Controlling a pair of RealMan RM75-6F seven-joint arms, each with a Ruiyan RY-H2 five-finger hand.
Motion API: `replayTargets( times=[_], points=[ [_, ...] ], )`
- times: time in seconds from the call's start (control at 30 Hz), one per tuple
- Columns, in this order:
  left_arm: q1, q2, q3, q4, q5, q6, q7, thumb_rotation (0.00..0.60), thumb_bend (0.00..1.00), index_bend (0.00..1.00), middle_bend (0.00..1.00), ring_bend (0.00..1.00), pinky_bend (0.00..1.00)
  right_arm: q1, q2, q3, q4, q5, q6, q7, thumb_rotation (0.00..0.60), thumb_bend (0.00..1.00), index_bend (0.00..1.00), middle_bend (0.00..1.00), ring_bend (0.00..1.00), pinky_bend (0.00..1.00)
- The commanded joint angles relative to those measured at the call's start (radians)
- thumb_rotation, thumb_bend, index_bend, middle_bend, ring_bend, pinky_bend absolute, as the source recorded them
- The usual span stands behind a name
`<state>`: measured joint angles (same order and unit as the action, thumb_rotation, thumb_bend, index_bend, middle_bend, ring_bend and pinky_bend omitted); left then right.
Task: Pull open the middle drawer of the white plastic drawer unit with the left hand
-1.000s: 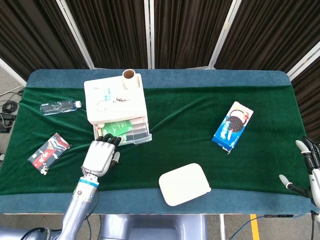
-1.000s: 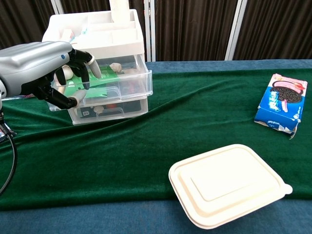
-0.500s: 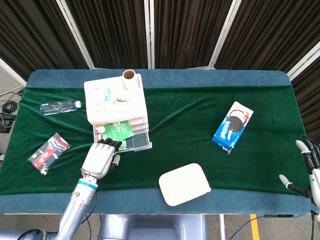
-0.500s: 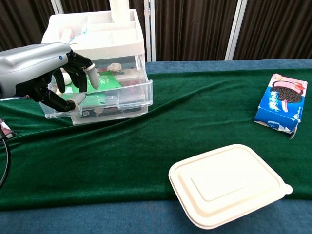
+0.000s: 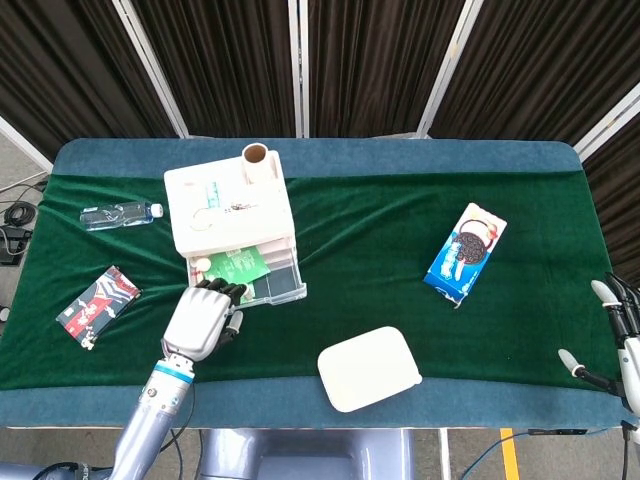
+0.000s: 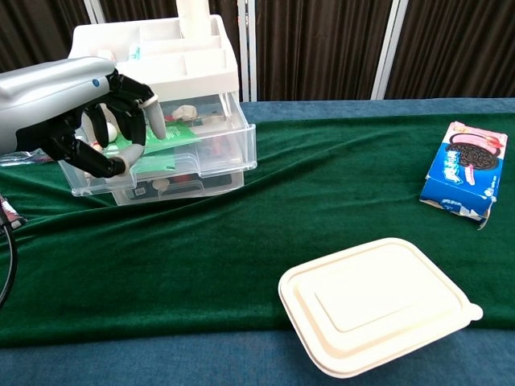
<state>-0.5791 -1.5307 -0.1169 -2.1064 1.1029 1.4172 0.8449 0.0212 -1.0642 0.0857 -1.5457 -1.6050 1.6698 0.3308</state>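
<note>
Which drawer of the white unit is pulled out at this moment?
The middle drawer: its clear front juts past the bottom drawer below it, which sits flush in the drawer unit. The left hand has its fingers hooked over the front edge.

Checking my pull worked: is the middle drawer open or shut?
Open. The middle drawer juts out past the drawer below, with the left robot hand hooked over its front edge.

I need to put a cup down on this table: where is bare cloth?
Bare cloth lies between the drawer unit and cookie box, and right of the white lidded container. It is crowded at the left, around the left hand, water bottle and snack packet.
</note>
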Motion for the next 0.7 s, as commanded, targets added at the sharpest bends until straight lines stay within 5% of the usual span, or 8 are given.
replayTargets(
  times=[0.03, 0.37, 0.7],
  points=[
    [0.002, 0.001, -0.001, 0.005, 0.004, 0.004, 0.001, 0.6, 0.54, 0.35, 0.46, 0.32, 0.41, 0.0, 0.0, 0.0, 0.0, -0.001, 0.0, -0.001, 0.6, 0.08, 0.06, 0.0, 0.0, 0.0],
    [0.011, 0.015, 0.003, 0.012, 0.029, 0.014, -0.001, 0.6, 0.39, 0.09, 0.12, 0.03, 0.19, 0.0, -0.002, 0.0, 0.0, -0.001, 0.001, -0.003, 0.6, 0.08, 0.06, 0.0, 0.0, 0.0],
    [0.067, 0.057, 0.059, 0.042, 0.224, 0.077, -0.07, 0.6, 0.39, 0.05, 0.06, 0.0, 0.11, 0.001, -0.003, 0.0, 0.002, 0.003, -0.003, -0.003, 0.6, 0.08, 0.06, 0.0, 0.0, 0.0]
  ],
)
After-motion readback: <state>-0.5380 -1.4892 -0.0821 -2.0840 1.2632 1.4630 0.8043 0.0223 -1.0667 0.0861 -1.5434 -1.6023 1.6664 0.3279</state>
